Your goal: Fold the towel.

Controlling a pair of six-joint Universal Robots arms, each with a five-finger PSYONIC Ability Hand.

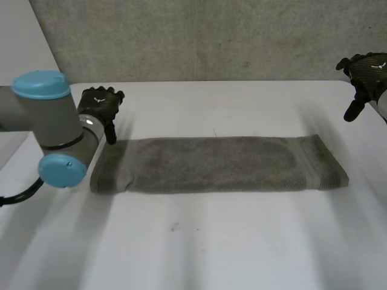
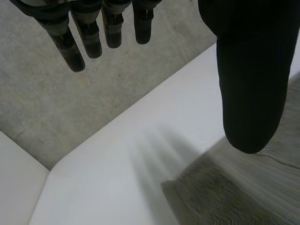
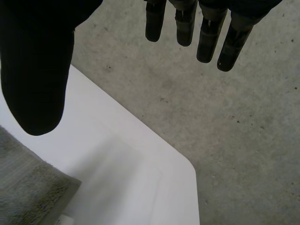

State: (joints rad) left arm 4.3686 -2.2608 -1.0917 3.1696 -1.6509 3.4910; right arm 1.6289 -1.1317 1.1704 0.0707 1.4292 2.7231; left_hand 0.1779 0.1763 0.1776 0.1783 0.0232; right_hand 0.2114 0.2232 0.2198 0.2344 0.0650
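Table [image 1: 199, 248]: stretched white below both hands, nearest of all.
Towel [image 1: 217, 164]: lay flat across the table as a long grey strip, with one short end just under the left hand and the other short end well short of the right hand. Looked doubled lengthwise already, judging by the thick rounded edge at the left hand's end.
Left hand [image 1: 100, 107]: hung just over the far corner of the towel's end. Kept its fingers [image 2: 84, 42] straight and apart and its thumb [image 2: 248, 89] wide of them, and pinched nothing. Seemed clear of the cloth, though could not say so for certain.
Right hand [image 1: 366, 67]: hovered well apart from the towel, beyond and outward of its other short end. Held its fingers [image 3: 206, 37] straight and spread and its thumb [image 3: 37, 70] wide, and gripped nothing.
Step in hand: judged to be the reach for the short ends, ahead of a fold end over end.
Doing it well: probably called for lowering the left hand onto its corner and pinching through every layer. Probably also called for bringing the right hand in to anchor or take the opposite end, then carrying low and laying edge flush on edge.
Risk: likely lay in catching the top layer alone and dragging the strip askew.
Concrete floor [image 3: 225, 122]: spread grey past the fingertips of both hands, beyond the table's corners.
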